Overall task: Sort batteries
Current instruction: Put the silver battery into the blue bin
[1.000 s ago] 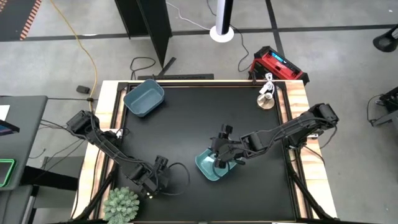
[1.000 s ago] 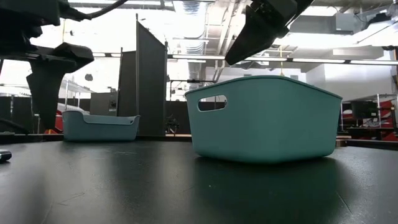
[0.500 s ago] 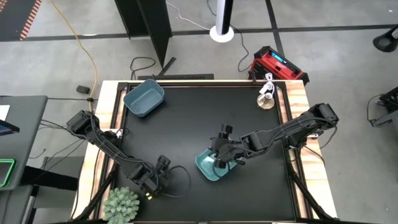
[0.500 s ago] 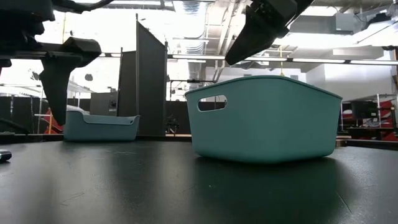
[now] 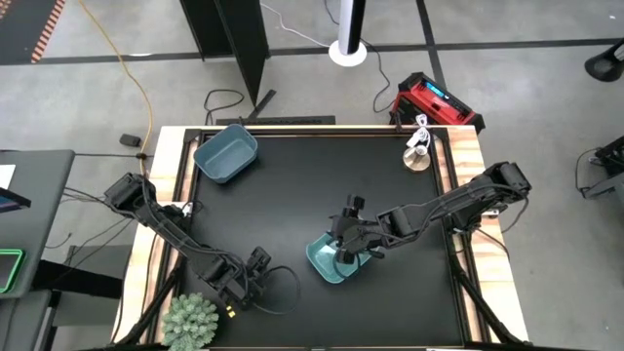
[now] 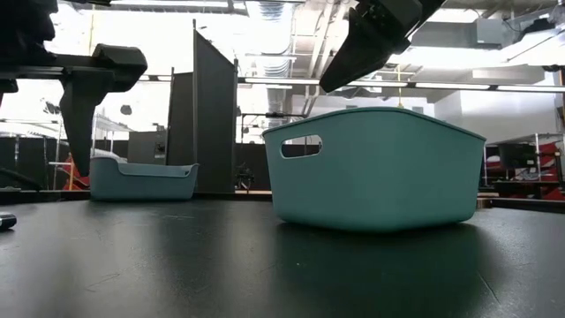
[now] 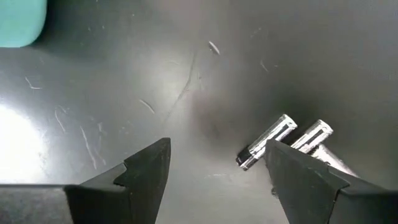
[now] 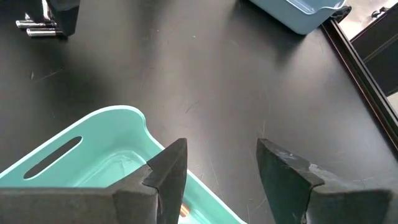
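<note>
Three silvery batteries (image 7: 267,142) (image 7: 311,134) lie close together on the black table, just ahead of my left gripper (image 7: 217,155). That gripper is open and hovers near the table's near-left part (image 5: 255,281). In the right wrist view the same batteries (image 8: 36,25) show far off. My right gripper (image 8: 217,155) is open and hangs over the teal bin (image 5: 333,260), whose floor shows a small orange-tinted bit (image 8: 182,211). A blue bin (image 5: 226,153) stands at the far-left corner. One more battery (image 6: 4,221) lies at the low view's left edge.
A green spiky plant (image 5: 190,320) sits at the near-left corner, close to my left arm. A round silvery object (image 5: 419,156) rests at the far-right corner. A wooden rim (image 5: 466,156) borders the table. Bare black surface (image 5: 312,185) lies between the two bins.
My left gripper has moved a little toward the table's right and near edge, still open. My right gripper and both bins have stayed where they were.
</note>
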`<control>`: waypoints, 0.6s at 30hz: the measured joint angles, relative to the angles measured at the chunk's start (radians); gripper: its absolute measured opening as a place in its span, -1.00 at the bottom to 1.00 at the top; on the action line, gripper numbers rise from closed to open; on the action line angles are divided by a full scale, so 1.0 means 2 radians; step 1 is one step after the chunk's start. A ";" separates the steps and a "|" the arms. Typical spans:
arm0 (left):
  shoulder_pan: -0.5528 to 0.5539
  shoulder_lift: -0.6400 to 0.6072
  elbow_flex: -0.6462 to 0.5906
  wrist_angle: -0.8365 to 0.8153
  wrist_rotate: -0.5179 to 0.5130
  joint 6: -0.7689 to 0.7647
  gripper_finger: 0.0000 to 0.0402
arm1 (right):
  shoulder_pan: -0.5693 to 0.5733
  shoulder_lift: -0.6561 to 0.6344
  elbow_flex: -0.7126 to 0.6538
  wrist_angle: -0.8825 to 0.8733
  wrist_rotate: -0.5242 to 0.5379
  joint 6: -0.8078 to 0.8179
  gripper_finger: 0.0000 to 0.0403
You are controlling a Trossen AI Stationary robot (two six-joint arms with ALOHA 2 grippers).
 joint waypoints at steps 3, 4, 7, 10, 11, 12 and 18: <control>0.000 0.000 0.000 0.000 -0.007 0.007 0.29 | 0.000 0.000 0.000 0.000 0.000 0.000 0.03; 0.000 0.000 0.000 0.000 -0.007 0.010 0.29 | 0.000 0.000 0.000 0.000 0.000 0.000 0.03; 0.000 0.000 0.000 0.000 -0.008 0.016 0.29 | 0.000 0.000 0.000 -0.001 0.000 0.000 0.03; 0.000 0.000 0.000 0.000 -0.008 0.018 0.29 | 0.000 0.000 0.000 -0.001 0.000 0.000 0.03; 0.000 0.000 0.000 0.000 -0.008 0.018 0.29 | 0.000 0.000 0.000 -0.001 0.000 0.000 0.03; 0.000 0.000 0.000 0.000 -0.008 0.018 0.29 | 0.000 0.000 0.000 -0.001 0.000 0.000 0.03; 0.006 0.000 0.000 -0.007 -0.013 0.013 0.29 | 0.000 0.000 0.000 -0.001 0.000 0.000 0.03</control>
